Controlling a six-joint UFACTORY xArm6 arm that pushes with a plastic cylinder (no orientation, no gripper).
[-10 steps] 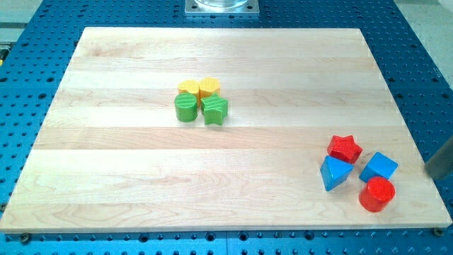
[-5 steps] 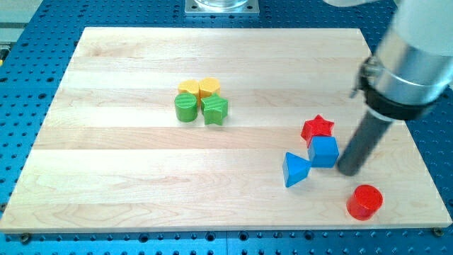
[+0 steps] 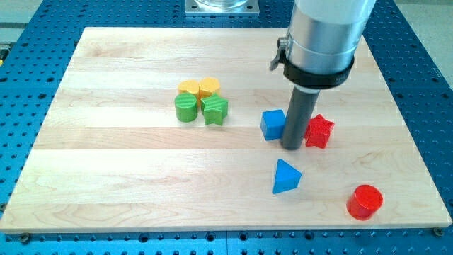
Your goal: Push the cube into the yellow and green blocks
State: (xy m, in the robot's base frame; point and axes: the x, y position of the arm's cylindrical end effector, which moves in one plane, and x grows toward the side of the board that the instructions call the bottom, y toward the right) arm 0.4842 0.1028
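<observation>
Presently my tip (image 3: 291, 146) touches the blue cube's (image 3: 273, 125) right side; no gripper, nothing held.
Red star block (image 3: 319, 130) just right; 2 yellow blocks (image 3: 199, 88) and 2 green blocks (image 3: 202, 108) well left on wooden board (image 3: 127, 163).

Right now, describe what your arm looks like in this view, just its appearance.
A wide pale grey cylinder fills the view's top, ringed at its lower end by a black collar with a small metal clamp on the view's left. Below it hangs a straight dark grey rod; my tip is its plain blunt end. No cables or markings show.
</observation>
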